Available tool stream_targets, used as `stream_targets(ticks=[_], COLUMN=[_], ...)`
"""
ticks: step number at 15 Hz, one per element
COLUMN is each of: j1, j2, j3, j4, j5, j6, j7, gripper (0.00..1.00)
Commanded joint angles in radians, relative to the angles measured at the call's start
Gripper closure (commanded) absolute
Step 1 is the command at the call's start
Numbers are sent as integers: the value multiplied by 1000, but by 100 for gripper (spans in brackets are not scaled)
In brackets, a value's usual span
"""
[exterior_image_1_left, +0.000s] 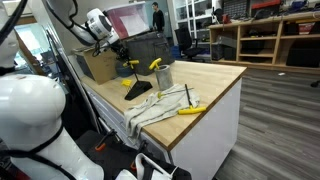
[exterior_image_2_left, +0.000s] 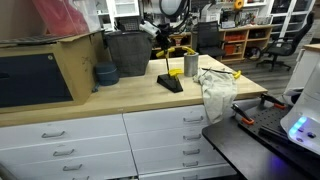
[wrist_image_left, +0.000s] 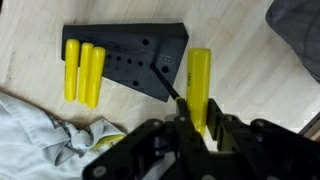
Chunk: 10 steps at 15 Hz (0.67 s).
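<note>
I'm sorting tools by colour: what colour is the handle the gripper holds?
Yellow handle, clearest in the wrist view.

The room is bright, with light from above. The pictures are small and a bit fuzzy. In the wrist view the gripper (wrist_image_left: 200, 128) is dark and blurry, while the yellow handle (wrist_image_left: 199, 75) looks clear.

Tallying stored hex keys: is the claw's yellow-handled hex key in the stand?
Still in: the yellow-handled hex key's shaft reaches into the stand, gripped by the claw.
</note>
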Motion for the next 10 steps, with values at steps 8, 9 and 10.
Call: stream_targets(ticks=[8, 9, 10], j1=[-6, -17, -25], j2=[-139, -152, -159], j3=[3, 4, 5], j4=[-204, -228, -247], j5=[-84, -67, -60], j6=[119, 137, 155], j7=[350, 379, 403], gripper=[94, 94, 94])
